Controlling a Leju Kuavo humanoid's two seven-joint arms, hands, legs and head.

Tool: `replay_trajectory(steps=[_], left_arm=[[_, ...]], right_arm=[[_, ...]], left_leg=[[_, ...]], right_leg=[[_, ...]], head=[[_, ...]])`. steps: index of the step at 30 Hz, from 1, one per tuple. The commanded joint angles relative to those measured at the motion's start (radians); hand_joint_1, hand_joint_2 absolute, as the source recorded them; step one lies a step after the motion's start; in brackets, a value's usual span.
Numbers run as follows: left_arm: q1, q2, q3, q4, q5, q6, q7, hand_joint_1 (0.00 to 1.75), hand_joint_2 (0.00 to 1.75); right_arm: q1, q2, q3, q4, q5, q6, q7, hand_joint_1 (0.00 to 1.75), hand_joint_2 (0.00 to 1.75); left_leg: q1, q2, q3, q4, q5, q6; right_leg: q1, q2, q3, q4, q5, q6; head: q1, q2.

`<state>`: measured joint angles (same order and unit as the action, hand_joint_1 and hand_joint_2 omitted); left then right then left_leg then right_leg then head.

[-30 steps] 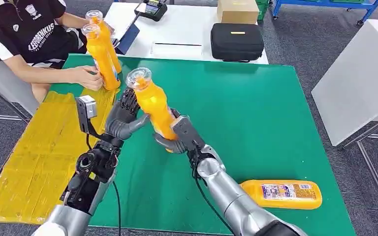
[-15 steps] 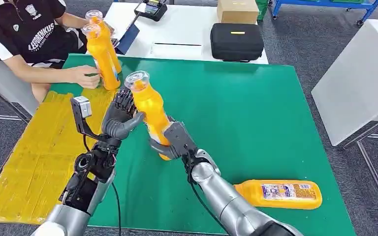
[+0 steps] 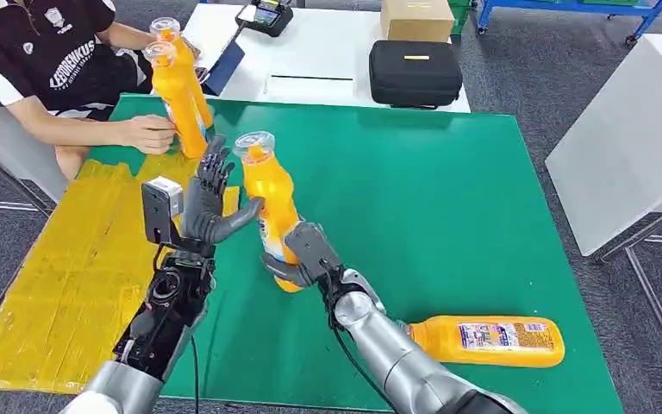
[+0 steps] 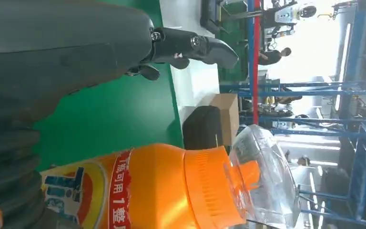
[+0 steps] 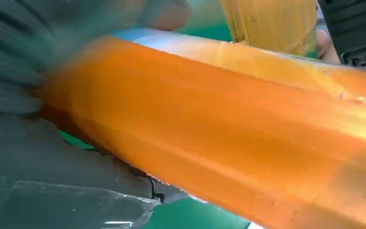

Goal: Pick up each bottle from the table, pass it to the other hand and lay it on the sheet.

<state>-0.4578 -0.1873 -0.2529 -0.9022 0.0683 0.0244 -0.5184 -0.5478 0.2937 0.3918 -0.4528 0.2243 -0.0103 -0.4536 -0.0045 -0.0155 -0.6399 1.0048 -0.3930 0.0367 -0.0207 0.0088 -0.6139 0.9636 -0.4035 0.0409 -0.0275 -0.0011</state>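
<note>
Since a second ago: held orange juice bottle (image 3: 269, 207) brought lower and stood more nearly upright, left hand (image 3: 211, 203) swung round with fingers raised, wrist camera shifted with it. Gripped low on the body by the right hand (image 3: 297, 257), capped neck left free above, presumably so the other hand has somewhere to take hold. Left hand spread wide beside the bottle, holding nothing, thumb reaching toward or against the bottle's side; contact hard to judge. Handover apparently about to close, not yet made.

Clear dome cap over an orange ribbed collar, seen close in the left wrist view; bottle (image 4: 162, 188) full of orange liquid, sealed. Second juice bottle (image 3: 493, 339) lying on its side on the green table mat (image 3: 448, 198), right of the held bottle and nearer the robot, waiting its turn. Two more bottles (image 3: 177, 90) standing behind and left of the held bottle, steadied by a person's hand (image 3: 148, 134). Yellow sheet (image 3: 60, 276) left of the held bottle, the destination. Black case (image 3: 415, 72) on the white table behind.
</note>
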Motion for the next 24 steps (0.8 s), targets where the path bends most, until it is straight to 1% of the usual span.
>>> replay_trajectory(steps=[1, 3, 4, 6, 7, 9, 10, 11, 12, 13, 14, 15, 17, 18, 19, 21, 22, 24], left_arm=[[-0.056, -0.009, -0.076, 0.061, -0.067, 0.04, 0.007, 0.0, 1.75], [-0.059, -0.026, -0.104, 0.092, -0.09, 0.039, 0.013, 0.0, 1.75], [-0.058, -0.037, -0.114, 0.106, -0.097, 0.037, 0.015, 0.0, 1.75], [-0.061, -0.058, -0.133, 0.138, -0.103, 0.029, 0.018, 0.0, 1.75], [-0.064, -0.063, -0.144, 0.154, -0.105, 0.02, 0.02, 0.0, 1.75], [-0.07, -0.073, -0.159, 0.189, -0.099, -0.002, 0.026, 0.0, 1.75], [-0.07, -0.077, -0.165, 0.2, -0.098, -0.007, 0.027, 0.0, 1.75], [-0.071, -0.08, -0.17, 0.21, -0.096, -0.014, 0.031, 0.0, 1.75], [-0.073, -0.08, -0.173, 0.216, -0.095, -0.018, 0.032, 0.0, 1.75], [-0.077, -0.082, -0.176, 0.23, -0.083, -0.041, 0.043, 0.0, 1.75], [-0.078, -0.083, -0.176, 0.234, -0.079, -0.046, 0.045, 0.0, 1.75], [-0.076, -0.084, -0.177, 0.235, -0.079, -0.046, 0.045, 0.0, 1.75], [-0.079, -0.087, -0.172, 0.246, -0.05, -0.067, 0.055, 0.0, 1.75], [-0.079, -0.087, -0.172, 0.246, -0.05, -0.067, 0.055, 0.0, 1.75], [-0.079, -0.087, -0.167, 0.248, -0.038, -0.075, 0.059, 0.0, 1.75], [-0.081, -0.084, -0.16, 0.246, -0.016, -0.084, 0.063, 0.0, 1.75], [-0.082, -0.082, -0.155, 0.244, -0.008, -0.086, 0.064, 0.0, 1.75], [-0.082, -0.081, -0.15, 0.24, 0.002, -0.087, 0.066, 0.0, 1.75]], right_arm=[[-0.004, -0.007, 0.072, 0.037, 0.01, 0.0, -0.006, 1.75, 1.75], [0.0, -0.012, 0.071, 0.036, 0.008, -0.012, -0.004, 1.75, 1.75], [0.003, -0.016, 0.07, 0.035, 0.007, -0.017, -0.004, 1.75, 1.75], [0.008, -0.02, 0.069, 0.032, 0.004, -0.02, -0.004, 1.75, 1.75], [0.01, -0.02, 0.07, 0.029, 0.004, -0.021, -0.003, 1.75, 1.75], [0.012, -0.019, 0.075, 0.026, 0.007, -0.024, 0.0, 1.75, 1.75], [0.013, -0.017, 0.078, 0.024, 0.009, -0.026, 0.001, 1.75, 1.75], [0.013, -0.015, 0.081, 0.023, 0.011, -0.028, 0.003, 1.75, 1.75], [0.013, -0.013, 0.082, 0.022, 0.012, -0.03, 0.005, 1.75, 1.75], [0.011, -0.012, 0.085, 0.022, 0.015, -0.036, 0.008, 1.75, 1.75], [0.011, -0.012, 0.087, 0.021, 0.016, -0.04, 0.008, 1.75, 1.75], [0.01, -0.01, 0.087, 0.02, 0.017, -0.041, 0.009, 1.75, 1.75], [0.012, -0.01, 0.098, 0.01, 0.029, -0.071, 0.001, 1.75, 1.75], [0.012, -0.01, 0.098, 0.01, 0.029, -0.071, 0.001, 1.75, 1.75], [0.013, -0.01, 0.108, 0.003, 0.042, -0.09, -0.003, 1.75, 1.75], [0.014, -0.008, 0.133, -0.01, 0.072, -0.122, -0.01, 1.75, 1.75], [0.015, -0.006, 0.14, -0.012, 0.082, -0.127, -0.007, 1.75, 1.75], [0.018, -0.006, 0.149, -0.016, 0.09, -0.128, 0.0, 1.75, 1.75]], left_leg=[[0.001, 0.0, 0.004, 0.0, -0.002, -0.002], [0.001, 0.0, 0.008, 0.001, -0.004, -0.003], [0.001, -0.001, 0.005, 0.0, -0.002, -0.002], [0.001, -0.001, 0.008, 0.001, -0.004, -0.003], [0.001, -0.002, 0.005, 0.0, -0.002, -0.002], [0.001, -0.001, 0.009, 0.001, -0.004, -0.003], [0.0, -0.001, 0.004, 0.0, -0.002, -0.001], [0.0, -0.001, 0.008, 0.0, -0.003, -0.002], [0.0, 0.0, 0.005, 0.0, -0.002, -0.002], [0.0, 0.0, 0.008, 0.0, -0.004, -0.003], [0.0, -0.001, 0.005, 0.0, -0.002, -0.002], [0.001, 0.0, 0.007, 0.001, -0.004, -0.003], [0.0, 0.0, 0.003, 0.0, -0.002, -0.002], [0.0, 0.001, 0.005, 0.001, -0.003, -0.002], [0.0, 0.001, 0.002, 0.0, -0.001, -0.001], [0.0, 0.002, 0.007, 0.001, -0.004, -0.003], [0.0, 0.001, 0.003, 0.0, -0.002, -0.002], [0.001, 0.002, 0.007, 0.001, -0.004, -0.003]], right_leg=[[0.001, -0.002, 0.004, 0.0, -0.002, -0.002], [0.002, -0.003, 0.009, 0.001, -0.005, -0.003], [0.001, -0.003, 0.005, 0.0, -0.002, -0.002], [0.002, -0.004, 0.009, 0.0, -0.005, -0.003], [0.001, -0.003, 0.006, -0.001, -0.003, -0.002], [0.001, -0.003, 0.009, 0.0, -0.005, -0.003], [0.001, -0.002, 0.005, -0.001, -0.002, -0.001], [0.001, -0.003, 0.008, 0.0, -0.004, -0.002], [0.001, -0.002, 0.005, -0.001, -0.002, -0.002], [0.0, -0.001, 0.008, 0.0, -0.004, -0.003], [0.001, -0.002, 0.005, 0.0, -0.003, -0.002], [0.001, -0.003, 0.007, 0.001, -0.004, -0.003], [0.001, -0.001, 0.003, 0.0, -0.002, -0.002], [0.001, -0.001, 0.005, 0.0, -0.003, -0.002], [0.001, -0.001, 0.002, 0.0, -0.001, -0.001], [0.001, -0.001, 0.007, 0.001, -0.004, -0.003], [0.001, 0.0, 0.002, 0.0, -0.001, -0.001], [0.001, 0.0, 0.006, 0.001, -0.004, -0.002]], head=[[0.0, 0.0], [0.0, 0.0], [0.0, 0.0], [0.0, 0.0], [0.0, 0.0], [0.0, 0.0], [0.0, 0.0], [0.0, 0.0], [0.0, 0.0], [0.0, 0.0], [0.0, 0.0], [0.0, 0.0], [0.0, 0.0], [0.0, 0.0], [0.0, 0.0], [0.0, 0.0], [0.0, 0.0], [0.0, 0.0]])
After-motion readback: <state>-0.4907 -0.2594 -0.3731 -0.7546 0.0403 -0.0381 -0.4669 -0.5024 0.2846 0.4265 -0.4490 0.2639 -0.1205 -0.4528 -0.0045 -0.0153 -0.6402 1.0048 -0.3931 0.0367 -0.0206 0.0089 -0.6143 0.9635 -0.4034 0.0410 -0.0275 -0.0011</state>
